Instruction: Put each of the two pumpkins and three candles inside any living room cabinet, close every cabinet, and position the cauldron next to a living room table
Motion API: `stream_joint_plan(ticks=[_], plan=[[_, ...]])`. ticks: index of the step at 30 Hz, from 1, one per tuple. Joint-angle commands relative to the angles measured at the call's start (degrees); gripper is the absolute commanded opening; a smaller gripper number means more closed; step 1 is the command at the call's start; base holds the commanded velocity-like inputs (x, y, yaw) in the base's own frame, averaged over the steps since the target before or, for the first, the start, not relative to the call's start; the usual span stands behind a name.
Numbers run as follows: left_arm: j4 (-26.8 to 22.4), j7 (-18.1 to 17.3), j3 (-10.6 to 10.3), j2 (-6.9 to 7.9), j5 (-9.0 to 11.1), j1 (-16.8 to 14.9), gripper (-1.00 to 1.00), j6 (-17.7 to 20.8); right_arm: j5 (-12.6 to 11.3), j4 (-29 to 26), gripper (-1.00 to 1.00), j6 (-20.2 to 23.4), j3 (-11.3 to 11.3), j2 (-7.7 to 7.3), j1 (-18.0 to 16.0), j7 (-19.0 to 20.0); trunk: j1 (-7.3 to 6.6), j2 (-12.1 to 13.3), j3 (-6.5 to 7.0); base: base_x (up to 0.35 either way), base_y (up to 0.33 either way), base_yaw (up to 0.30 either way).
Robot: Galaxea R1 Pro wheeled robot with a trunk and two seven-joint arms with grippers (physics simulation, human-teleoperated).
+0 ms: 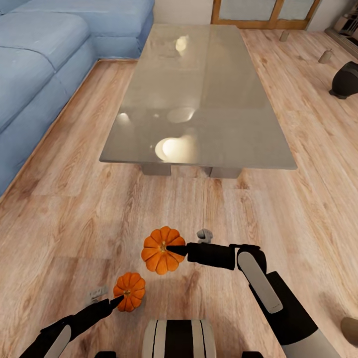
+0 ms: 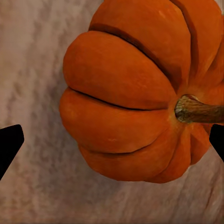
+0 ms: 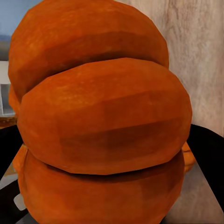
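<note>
Head view: right gripper (image 1: pixel 175 250) clamps one pumpkin (image 1: pixel 160 251); left gripper (image 1: pixel 118 300), fingers apart, meets the other pumpkin (image 1: pixel 130 291).

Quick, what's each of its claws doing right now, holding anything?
Left gripper: open, fingers either side of the smaller-looking pumpkin.
Right gripper: closed on the other pumpkin.
</note>
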Motion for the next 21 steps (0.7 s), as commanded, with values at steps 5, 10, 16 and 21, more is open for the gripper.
stream_joint_plan(ticks=[5, 10, 16, 21], plan=[[-0.03, 0.03, -0.14, -0.12, 0.52, -0.01, 1.00, 0.41, 0.66, 0.03, -1.00, 0.04, 0.02, -0.03, -0.05, 0.47, 0.09, -0.07, -0.92, 0.000, 0.000, 0.000], [0.00, 0.03, -0.14, -0.24, 0.48, -0.01, 1.00, -1.02, 0.95, 0.12, -1.00, -0.09, 0.02, -0.03, -0.03, 0.47, 0.09, -0.07, -0.92, 0.000, 0.000, 0.000], [0.03, 0.03, -0.14, -0.19, 0.51, -0.01, 1.00, -1.69, 1.06, 0.20, -1.00, -0.25, 0.02, -0.03, -0.03, 0.40, 0.09, -0.07, -0.92, 0.000, 0.000, 0.000], [-0.02, 0.05, -0.14, -0.17, 0.49, -0.01, 1.00, -1.75, 1.00, 0.27, -1.00, -0.34, 0.04, -0.03, -0.01, 0.38, 0.09, -0.07, -0.92, 0.019, -0.064, 0.000]])
